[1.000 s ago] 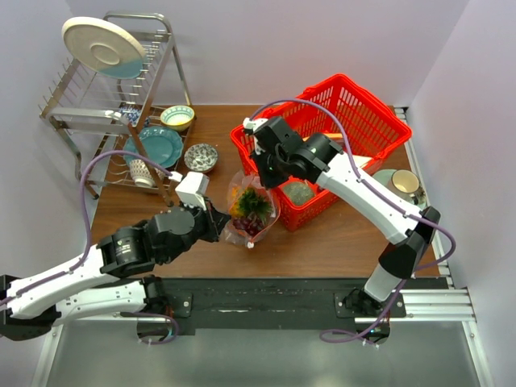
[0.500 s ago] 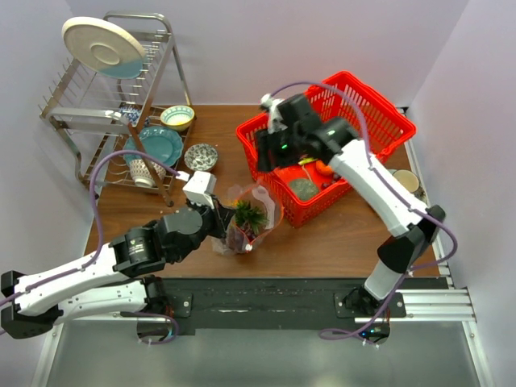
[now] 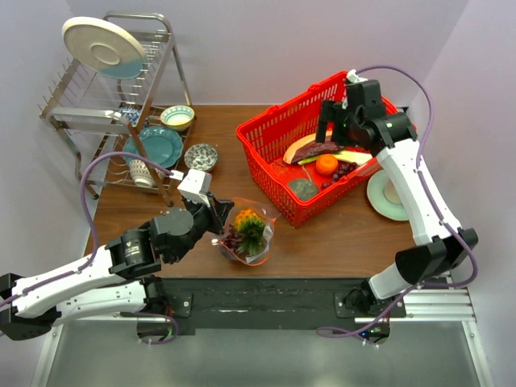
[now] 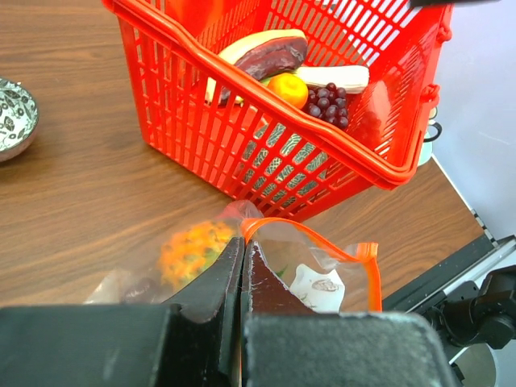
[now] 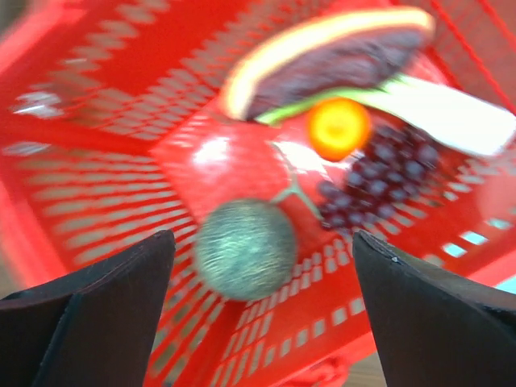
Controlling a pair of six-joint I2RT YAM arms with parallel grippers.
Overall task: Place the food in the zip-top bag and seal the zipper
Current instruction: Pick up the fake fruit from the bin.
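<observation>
The clear zip-top bag (image 3: pixel 248 235) hangs from my left gripper in front of the basket. Inside it are the yellow-orange pineapple (image 3: pixel 248 221) with its green crown and a dark purple grape bunch (image 3: pixel 231 239). My left gripper (image 3: pixel 222 219) is shut on the bag's mouth edge. In the left wrist view its fingers (image 4: pixel 218 278) pinch the plastic beside the red-orange zipper (image 4: pixel 322 240), with the pineapple (image 4: pixel 193 251) blurred behind the film and a white label (image 4: pixel 318 287) showing. My right gripper (image 3: pixel 339 129) hangs open and empty over the basket, above a green ball (image 5: pixel 242 248).
The red mesh basket (image 3: pixel 274 137) holds a pink-red slice (image 3: pixel 316 149), an orange fruit (image 3: pixel 326 164), more grapes (image 3: pixel 345 169) and a white-green stalk. A plate with a cup (image 3: pixel 391 193) sits right of it. A dish rack (image 3: pixel 121 105) and bowls (image 3: pixel 200 156) stand at the back left.
My right gripper went from beside the bag up and right over the basket, and opened wide. The left gripper stayed shut on the bag, which shifted slightly.
</observation>
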